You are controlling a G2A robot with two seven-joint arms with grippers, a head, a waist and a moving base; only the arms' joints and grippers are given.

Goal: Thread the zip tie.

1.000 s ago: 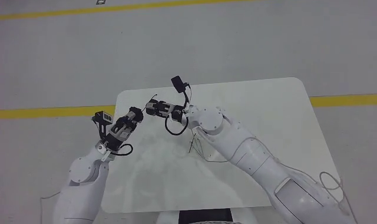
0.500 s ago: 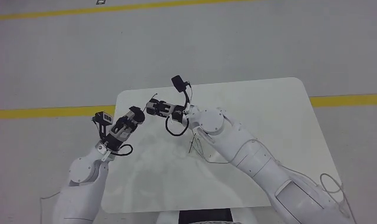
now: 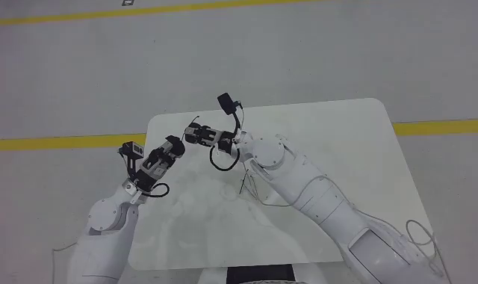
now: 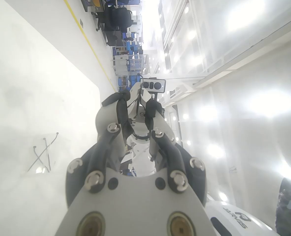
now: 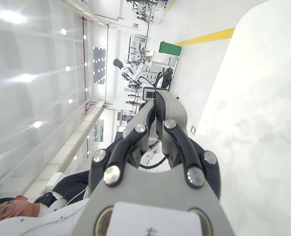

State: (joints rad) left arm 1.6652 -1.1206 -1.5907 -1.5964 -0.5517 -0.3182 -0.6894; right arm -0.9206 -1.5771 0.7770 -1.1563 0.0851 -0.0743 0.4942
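Right gripper pinched shut on the tie, which runs between the left gripper and its parted fingers.

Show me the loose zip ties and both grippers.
loose zip ties point(image 4: 45, 148): left wrist view, where they cross.
left gripper point(image 4: 135, 99): left wrist view, between fingertips.
right gripper point(image 5: 156, 96): right wrist view, between fingertips.
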